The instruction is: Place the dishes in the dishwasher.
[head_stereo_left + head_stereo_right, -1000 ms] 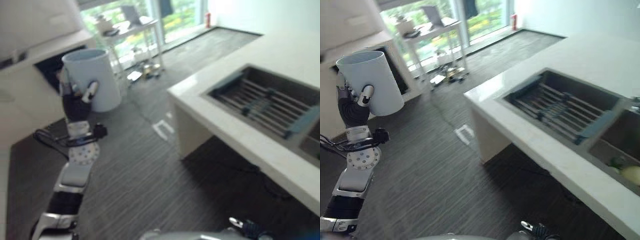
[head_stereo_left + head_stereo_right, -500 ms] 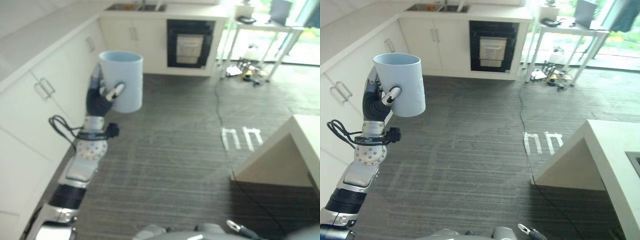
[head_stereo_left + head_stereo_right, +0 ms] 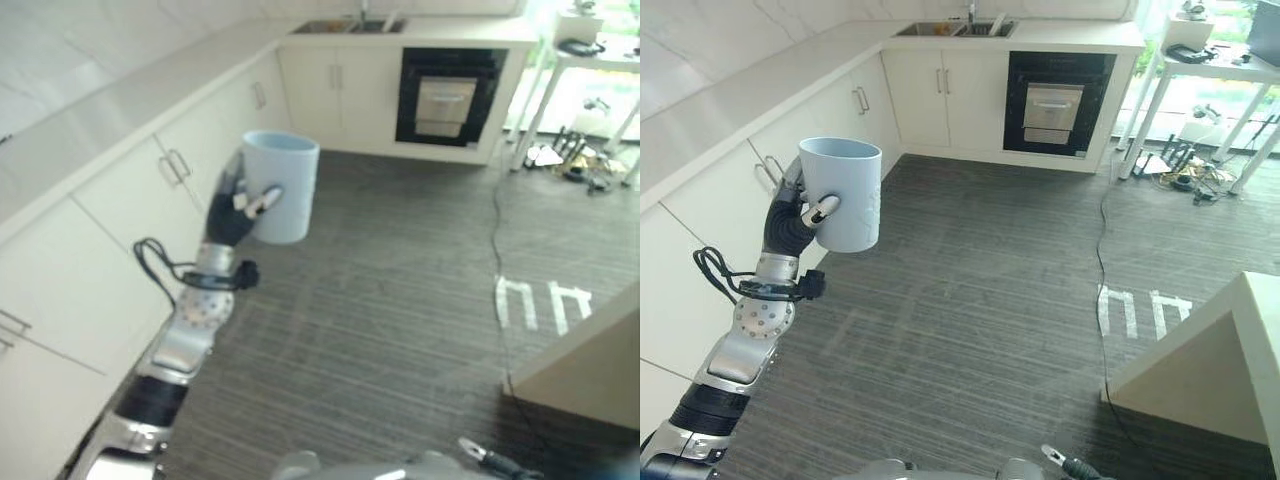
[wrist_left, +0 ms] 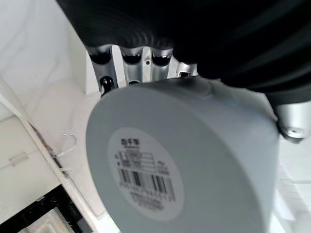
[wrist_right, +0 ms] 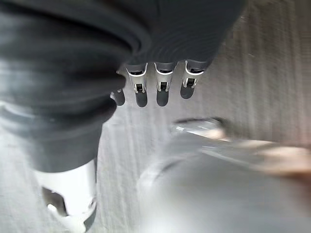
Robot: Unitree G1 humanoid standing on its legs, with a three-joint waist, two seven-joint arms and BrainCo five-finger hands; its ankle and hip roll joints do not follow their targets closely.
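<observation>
Pale blue plastic is showing at the centre of the scene: a large cup point(image 3: 843, 193), standing upright with its open mouth up, is being held in the air by the left hand point(image 3: 790, 225), whose thumb is curling across the front of the cup while the fingers are wrapping round its far side. From the left wrist camera the cup's flat base point(image 4: 146, 180) is facing the lens, carrying a white barcode sticker point(image 4: 145, 177), and the silver fingers point(image 4: 127, 62) are lying along the cup's wall. The cup is hanging above the dark striped floor point(image 3: 990, 300), just in front of a run of white cabinets point(image 3: 720, 200) under a pale counter point(image 3: 730, 95). Further along, at the far end of the room, a black oven point(image 3: 1052, 100) is sitting in the cabinet front, with a sink point(image 3: 952, 29) set in the counter near it. A white island corner point(image 3: 1200, 370) is jutting in at the lower right. The right hand point(image 5: 160, 82) is hanging over the floor with its fingers straight and loose, holding nothing.
</observation>
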